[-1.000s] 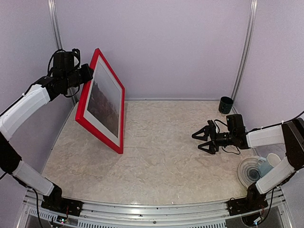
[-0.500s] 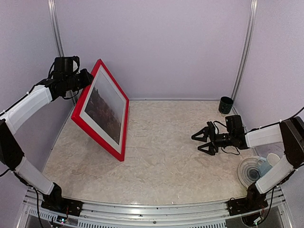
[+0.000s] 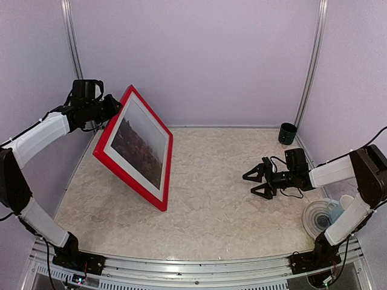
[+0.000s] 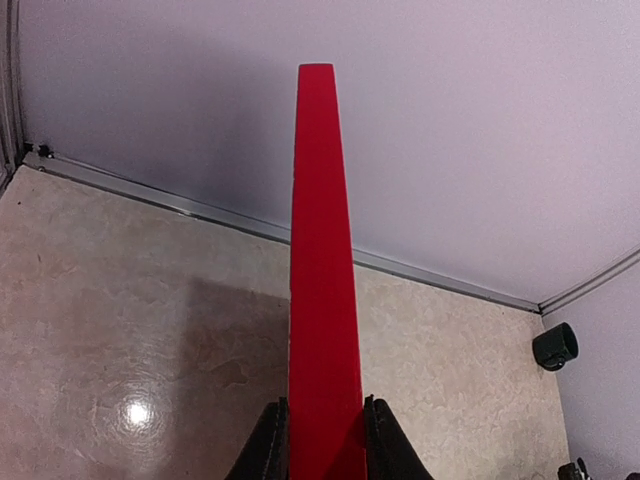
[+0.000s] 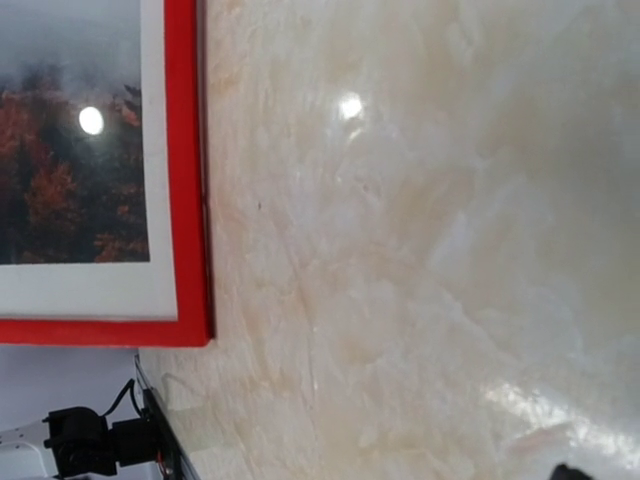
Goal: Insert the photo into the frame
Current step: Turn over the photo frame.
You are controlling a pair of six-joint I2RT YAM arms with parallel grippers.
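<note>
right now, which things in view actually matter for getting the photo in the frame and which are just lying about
Part of the job:
- frame, held tilted by the left gripper
- photo, showing inside the frame

Just lying about:
- black cup, back right corner
- bowl with cups in it, beside the right arm
- right gripper, open, holding nothing

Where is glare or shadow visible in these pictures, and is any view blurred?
Right wrist view: one round glare spot on the photo, another on the table, picture slightly soft. Left wrist view: a glare spot on the table, and the shadow of the frame lies left of it. Top external view: even light, sharp.
</note>
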